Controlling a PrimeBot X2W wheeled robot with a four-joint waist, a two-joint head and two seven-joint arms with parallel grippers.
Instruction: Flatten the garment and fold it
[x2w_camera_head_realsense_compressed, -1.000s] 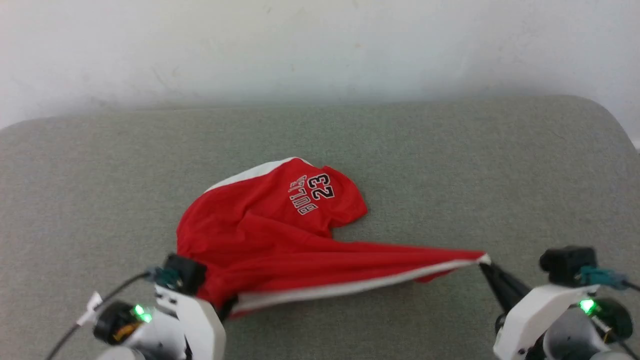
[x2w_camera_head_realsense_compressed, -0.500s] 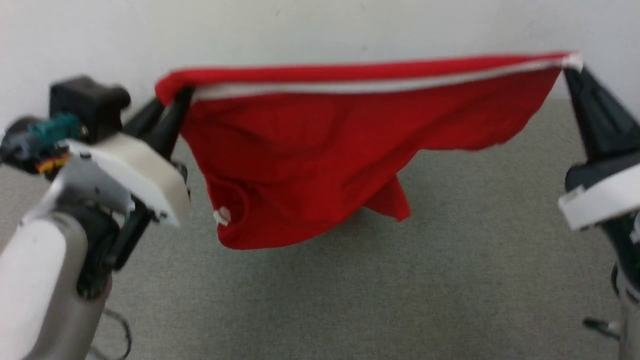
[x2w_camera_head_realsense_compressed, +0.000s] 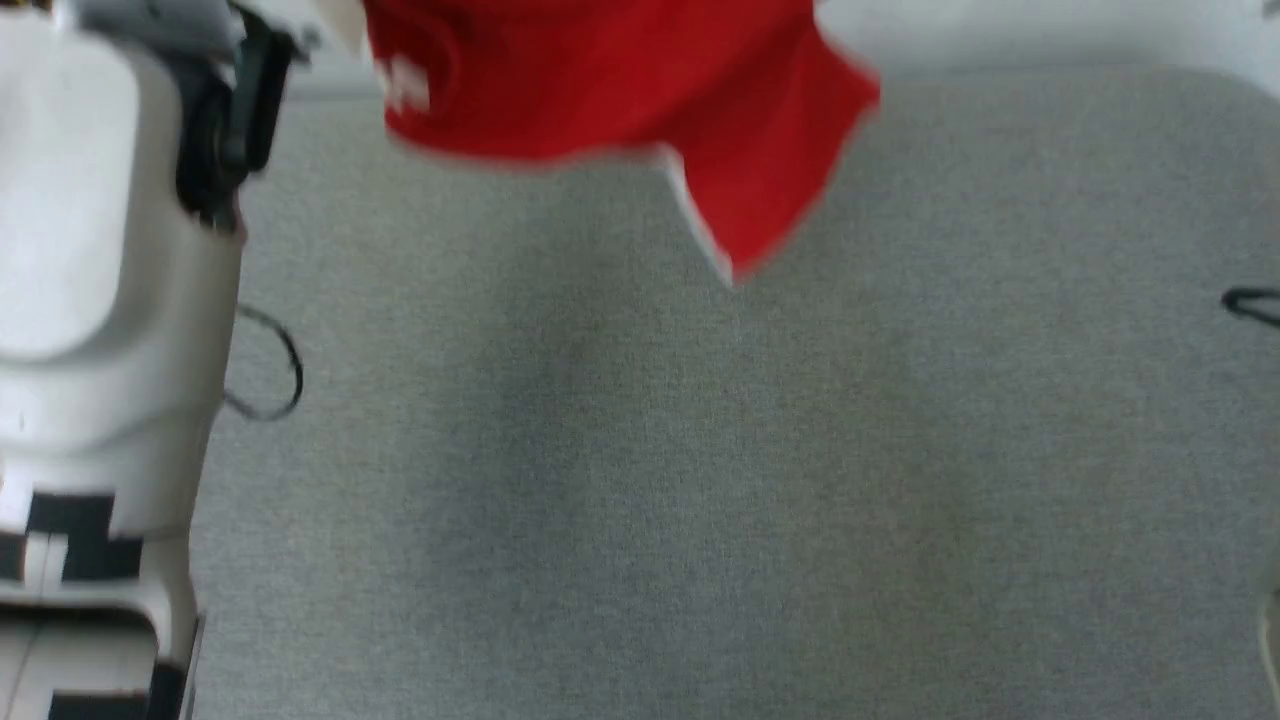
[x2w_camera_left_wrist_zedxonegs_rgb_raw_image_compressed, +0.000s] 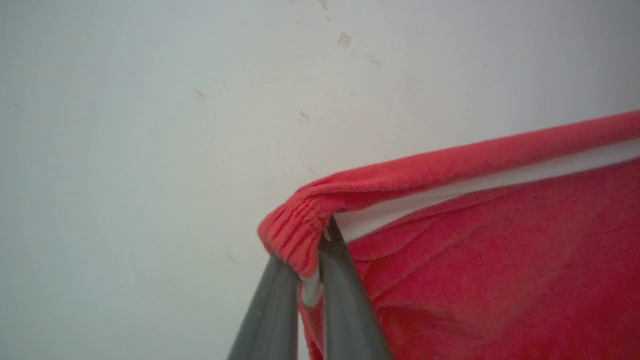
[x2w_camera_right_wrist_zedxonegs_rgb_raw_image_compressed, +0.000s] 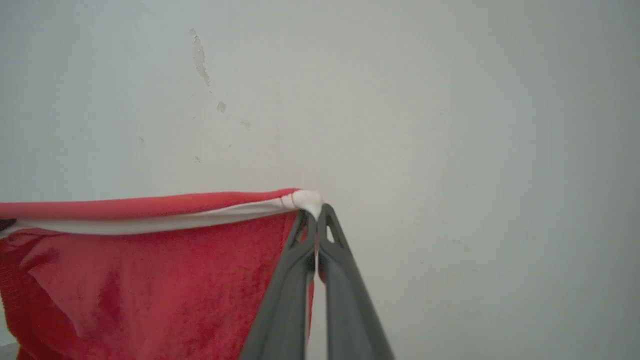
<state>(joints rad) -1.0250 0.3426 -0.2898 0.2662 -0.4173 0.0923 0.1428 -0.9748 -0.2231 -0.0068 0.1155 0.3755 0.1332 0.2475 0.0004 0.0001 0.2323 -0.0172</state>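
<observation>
The garment (x2w_camera_head_realsense_compressed: 620, 80), red shorts with a white stripe, hangs in the air above the grey surface; its lower part and a pointed leg corner dangle at the top of the head view. In the left wrist view my left gripper (x2w_camera_left_wrist_zedxonegs_rgb_raw_image_compressed: 312, 260) is shut on the gathered red waistband corner of the garment (x2w_camera_left_wrist_zedxonegs_rgb_raw_image_compressed: 500, 260). Over in the right wrist view my right gripper (x2w_camera_right_wrist_zedxonegs_rgb_raw_image_compressed: 316, 215) is shut on the white-tipped corner of the garment (x2w_camera_right_wrist_zedxonegs_rgb_raw_image_compressed: 150, 280). The edge with the white stripe runs taut between the two grips. My pale left forearm (x2w_camera_head_realsense_compressed: 100, 300) fills the head view's left side.
A grey fabric-covered surface (x2w_camera_head_realsense_compressed: 700, 480) spreads below the hanging cloth, ending at a white wall (x2w_camera_head_realsense_compressed: 1050, 30) at the back. Thin dark cables loop at the left (x2w_camera_head_realsense_compressed: 275, 370) and right (x2w_camera_head_realsense_compressed: 1250, 303) edges.
Both arms have lifted the garment from the grey surface high into the air, stretched between them. The head view has tilted, so the grips have passed above its top edge.
</observation>
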